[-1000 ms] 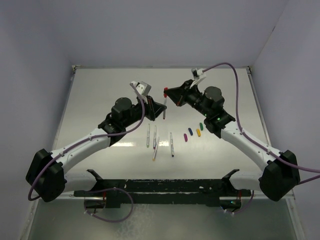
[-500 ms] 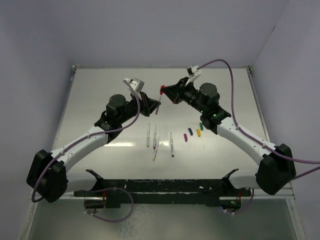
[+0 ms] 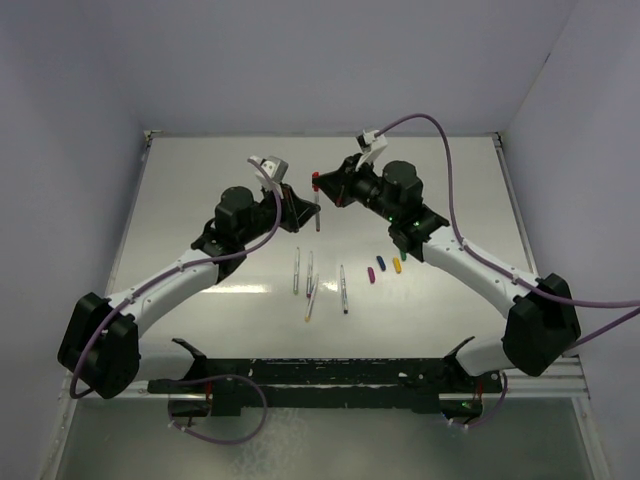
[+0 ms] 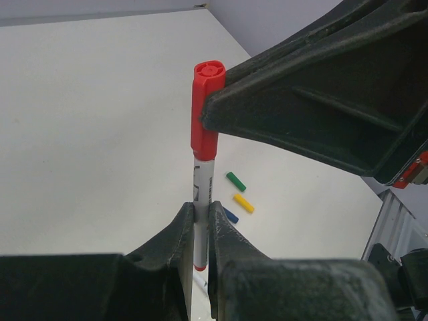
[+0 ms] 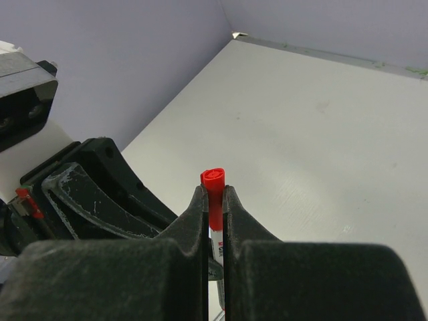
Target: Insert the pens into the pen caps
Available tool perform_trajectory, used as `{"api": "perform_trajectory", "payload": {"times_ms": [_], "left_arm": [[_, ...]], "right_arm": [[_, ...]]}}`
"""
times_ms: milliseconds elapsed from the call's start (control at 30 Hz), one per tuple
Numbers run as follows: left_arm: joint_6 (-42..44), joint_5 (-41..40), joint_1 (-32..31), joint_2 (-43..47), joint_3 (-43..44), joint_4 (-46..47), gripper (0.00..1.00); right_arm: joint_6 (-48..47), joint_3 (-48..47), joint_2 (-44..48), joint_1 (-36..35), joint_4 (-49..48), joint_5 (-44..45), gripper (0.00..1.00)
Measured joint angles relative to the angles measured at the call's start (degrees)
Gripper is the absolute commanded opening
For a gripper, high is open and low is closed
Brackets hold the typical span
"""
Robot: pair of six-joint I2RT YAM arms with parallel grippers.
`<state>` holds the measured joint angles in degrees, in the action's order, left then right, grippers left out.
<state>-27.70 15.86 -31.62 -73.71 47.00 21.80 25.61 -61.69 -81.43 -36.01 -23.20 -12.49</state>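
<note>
Pen held upright in mid-air, red cap on its top end.
Left gripper clamped low on the barrel; right gripper pinching the cap. Long axis near vertical, capped end up, above the table, rear middle.

The blue cap, near the yellow cap, is half hidden behind one finger of the left hand; its upper end does not show.

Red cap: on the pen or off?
On. In the left wrist view the red cap covers the top end of the pen, with no gap between them. Whether it is pushed fully home, cannot tell.
</note>
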Motion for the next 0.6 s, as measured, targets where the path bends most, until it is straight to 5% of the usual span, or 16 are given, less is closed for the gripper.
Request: {"api": "perform_trajectory", "payload": {"times_ms": [500, 600], "left_arm": [[-0.3, 0.1, 0.5, 1.4, 0.0, -2.4, 0.00], [-0.3, -0.2, 0.8, 2.8, 0.0, -4.2, 0.00]], "right_arm": [[-1.7, -4.4, -1.4, -1.2, 5.3, 1.3, 0.01], [-2.2, -6.3, -2.2, -1.7, 7.3, 1.3, 0.17]]}}
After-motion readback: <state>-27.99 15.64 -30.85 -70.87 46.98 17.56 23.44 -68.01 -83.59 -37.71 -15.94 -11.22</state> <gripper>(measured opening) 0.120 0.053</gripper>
